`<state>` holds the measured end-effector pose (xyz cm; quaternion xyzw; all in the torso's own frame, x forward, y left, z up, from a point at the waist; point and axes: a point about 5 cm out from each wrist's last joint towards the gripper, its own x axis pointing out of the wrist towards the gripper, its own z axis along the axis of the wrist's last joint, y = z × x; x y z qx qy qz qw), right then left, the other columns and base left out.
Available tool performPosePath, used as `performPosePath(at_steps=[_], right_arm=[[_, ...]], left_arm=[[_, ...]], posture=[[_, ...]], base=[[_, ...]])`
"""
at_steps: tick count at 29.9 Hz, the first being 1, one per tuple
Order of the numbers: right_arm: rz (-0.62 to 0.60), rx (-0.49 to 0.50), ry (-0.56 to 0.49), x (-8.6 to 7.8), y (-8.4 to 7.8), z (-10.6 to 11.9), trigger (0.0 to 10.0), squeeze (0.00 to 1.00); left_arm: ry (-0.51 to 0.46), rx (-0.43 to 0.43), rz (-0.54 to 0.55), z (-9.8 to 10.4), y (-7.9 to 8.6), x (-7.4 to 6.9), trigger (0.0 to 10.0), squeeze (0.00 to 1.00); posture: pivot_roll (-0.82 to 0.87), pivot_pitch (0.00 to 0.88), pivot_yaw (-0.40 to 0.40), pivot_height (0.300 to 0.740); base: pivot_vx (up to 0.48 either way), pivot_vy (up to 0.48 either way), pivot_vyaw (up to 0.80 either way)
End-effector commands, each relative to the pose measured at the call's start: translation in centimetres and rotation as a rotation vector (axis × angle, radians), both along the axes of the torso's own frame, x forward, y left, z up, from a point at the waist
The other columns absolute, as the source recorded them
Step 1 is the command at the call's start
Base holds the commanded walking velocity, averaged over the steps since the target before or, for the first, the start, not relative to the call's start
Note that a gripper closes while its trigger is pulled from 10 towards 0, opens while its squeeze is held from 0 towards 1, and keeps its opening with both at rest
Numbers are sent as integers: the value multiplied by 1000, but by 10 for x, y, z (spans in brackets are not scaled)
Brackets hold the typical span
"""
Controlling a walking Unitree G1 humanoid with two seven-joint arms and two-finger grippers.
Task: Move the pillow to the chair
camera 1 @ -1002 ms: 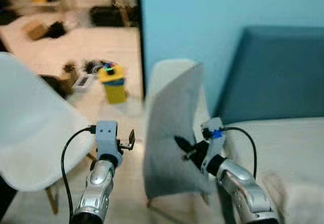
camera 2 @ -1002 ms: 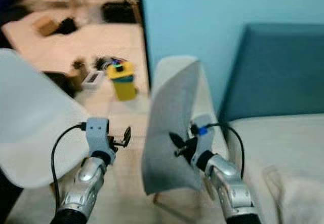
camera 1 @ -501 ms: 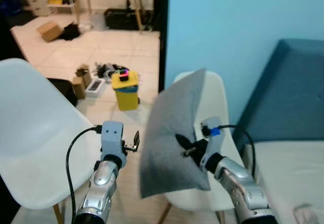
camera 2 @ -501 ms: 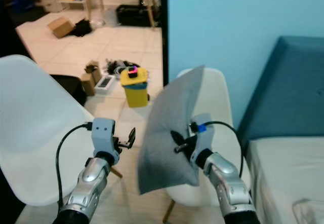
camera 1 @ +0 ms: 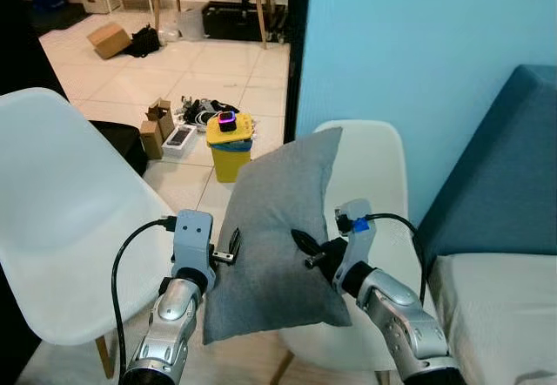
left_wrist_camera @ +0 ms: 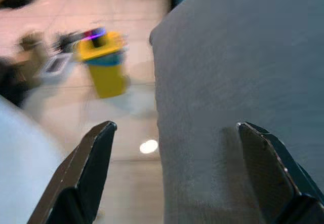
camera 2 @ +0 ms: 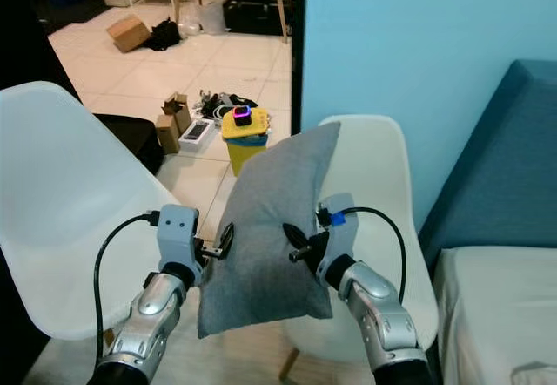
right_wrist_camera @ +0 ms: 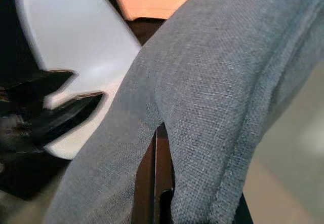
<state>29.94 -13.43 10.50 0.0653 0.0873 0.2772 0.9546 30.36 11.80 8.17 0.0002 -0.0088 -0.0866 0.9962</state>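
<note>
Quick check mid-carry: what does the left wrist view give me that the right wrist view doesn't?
Left wrist view alone: a yellow bin on the floor. Right wrist view alone: the right end effector pinching a fold of fabric, and a white chair. Both show the grey pillow close up and the left end effector open.

Head views sharp, evenly lit, daylight-bright on the tiled floor [camera 1: 218, 63]; far left edge falls into deep shadow. Soft shadow on the pillow [camera 1: 274, 228] underside. No glare on the blue wall [camera 1: 409, 45]. Left wrist view soft with motion blur: yellow bin [left_wrist_camera: 104, 67] and floor smeared, near fingers [left_wrist_camera: 86, 168] fairly sharp. Right wrist view crisp on the pillow weave, white chair [right_wrist_camera: 76, 46] behind blurred, corners dark.
</note>
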Motion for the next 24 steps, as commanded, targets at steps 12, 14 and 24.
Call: performPosePath(at_steps=[12, 14, 24], right_arm=[[-4, -41, -47, 6, 13, 6, 10000, 0], [-6, -48, -38, 6, 13, 4, 10000, 0], [-48, -35, -17, 11, 12, 1, 10000, 0]], left_arm=[[-16, -28, 139, 5, 30, 7, 10000, 0], [-16, -23, 139, 5, 31, 6, 10000, 0], [-30, -32, 135, 7, 29, 7, 10000, 0]], posture=[[-6, 61, 3, 740], [-5, 61, 2, 740], [-9, 57, -3, 720]], base=[[0, -39, 0], [0, 0, 0], [0, 0, 0]])
